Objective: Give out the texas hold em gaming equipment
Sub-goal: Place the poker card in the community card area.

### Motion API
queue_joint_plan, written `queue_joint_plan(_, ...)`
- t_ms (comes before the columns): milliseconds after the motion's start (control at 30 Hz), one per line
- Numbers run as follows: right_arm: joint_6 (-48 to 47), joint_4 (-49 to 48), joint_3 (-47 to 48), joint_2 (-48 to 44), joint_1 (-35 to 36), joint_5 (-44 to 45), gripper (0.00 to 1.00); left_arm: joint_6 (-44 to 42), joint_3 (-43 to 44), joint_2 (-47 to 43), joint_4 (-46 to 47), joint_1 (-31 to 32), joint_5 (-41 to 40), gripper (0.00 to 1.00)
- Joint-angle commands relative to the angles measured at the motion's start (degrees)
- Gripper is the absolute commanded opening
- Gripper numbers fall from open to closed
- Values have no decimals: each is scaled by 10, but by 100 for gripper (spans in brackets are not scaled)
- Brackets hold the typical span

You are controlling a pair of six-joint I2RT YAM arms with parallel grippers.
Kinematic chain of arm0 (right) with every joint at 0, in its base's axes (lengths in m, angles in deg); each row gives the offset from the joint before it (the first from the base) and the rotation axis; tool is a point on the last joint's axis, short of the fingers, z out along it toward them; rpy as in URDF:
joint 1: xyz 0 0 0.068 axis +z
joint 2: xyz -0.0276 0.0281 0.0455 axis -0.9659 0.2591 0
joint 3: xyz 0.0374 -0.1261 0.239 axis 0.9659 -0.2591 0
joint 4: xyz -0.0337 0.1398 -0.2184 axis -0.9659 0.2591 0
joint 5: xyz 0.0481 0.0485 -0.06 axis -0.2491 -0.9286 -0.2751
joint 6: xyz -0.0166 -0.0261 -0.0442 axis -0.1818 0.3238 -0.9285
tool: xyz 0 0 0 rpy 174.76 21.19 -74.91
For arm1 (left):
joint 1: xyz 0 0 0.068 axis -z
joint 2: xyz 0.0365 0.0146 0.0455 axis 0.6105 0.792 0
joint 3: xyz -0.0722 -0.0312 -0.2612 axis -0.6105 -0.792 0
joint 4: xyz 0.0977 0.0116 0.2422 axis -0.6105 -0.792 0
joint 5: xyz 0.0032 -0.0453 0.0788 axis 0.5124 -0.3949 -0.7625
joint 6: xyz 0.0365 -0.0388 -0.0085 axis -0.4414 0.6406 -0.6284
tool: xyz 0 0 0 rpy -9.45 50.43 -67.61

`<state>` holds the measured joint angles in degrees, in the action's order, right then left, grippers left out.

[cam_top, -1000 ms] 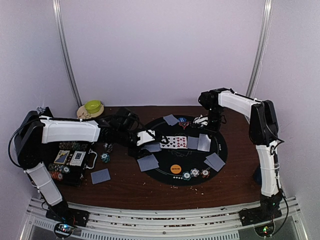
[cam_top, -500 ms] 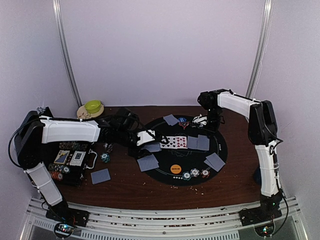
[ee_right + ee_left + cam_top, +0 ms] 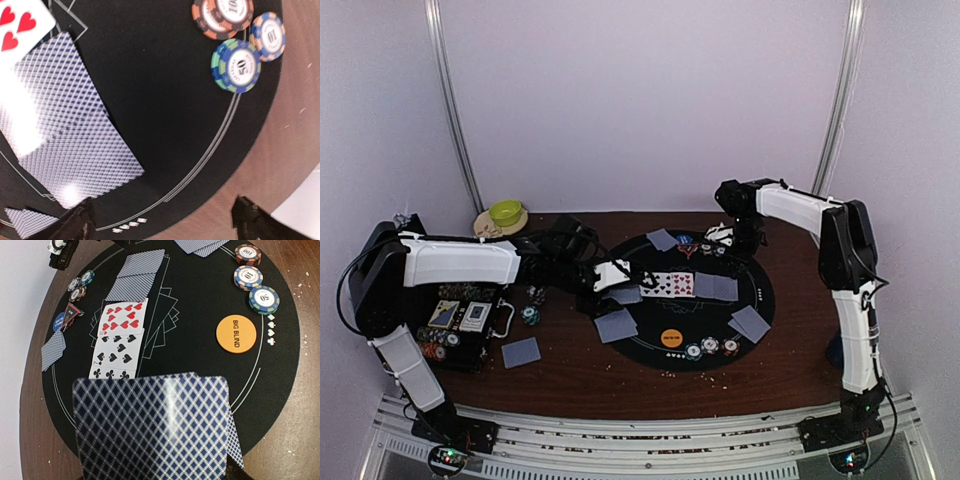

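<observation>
A round black mat (image 3: 758, 285) lies on the brown surface (image 3: 580, 375), nearer the surface's right edge than its left. Bare wood is left along the near side. A blue-backed card (image 3: 150, 425) is gripped by the left gripper (image 3: 614, 275) over the mat's left rim, and the left fingers themselves are hidden behind it. The right gripper (image 3: 161, 212) is held over the far part of the mat, its fingers (image 3: 75, 225) spread wide with nothing between them. A row of face-up cards (image 3: 120, 337) is laid on the mat, with face-down cards (image 3: 70, 145) beside it. An orange button (image 3: 236, 333) and three chips (image 3: 263, 299) are set by the near rim. Open mat is left between the row and the button. Off the mat to the left, a chip case (image 3: 460, 325) and a loose card (image 3: 521, 352) are seen. A green bowl (image 3: 505, 212) is placed at the far left corner.
</observation>
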<state>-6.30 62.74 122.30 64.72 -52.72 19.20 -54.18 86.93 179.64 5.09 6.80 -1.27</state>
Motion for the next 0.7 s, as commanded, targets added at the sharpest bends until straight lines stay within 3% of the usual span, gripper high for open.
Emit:
queue_joint_plan(0,43,-98,-57,-94,0,55,100,-4,3,2,19,-1,-10,56)
queue_joint_plan(233,89,-256,-225,-224,-28,108,100,0,17,7,10,-10,-19,56)
queue_joint_plan(467,131,-295,-309,-298,-75,113,100,13,110,52,-47,-39,-15,56)
queue_joint_plan(667,159,-336,-373,-358,-96,121,100,5,133,63,-57,-40,-17,56)
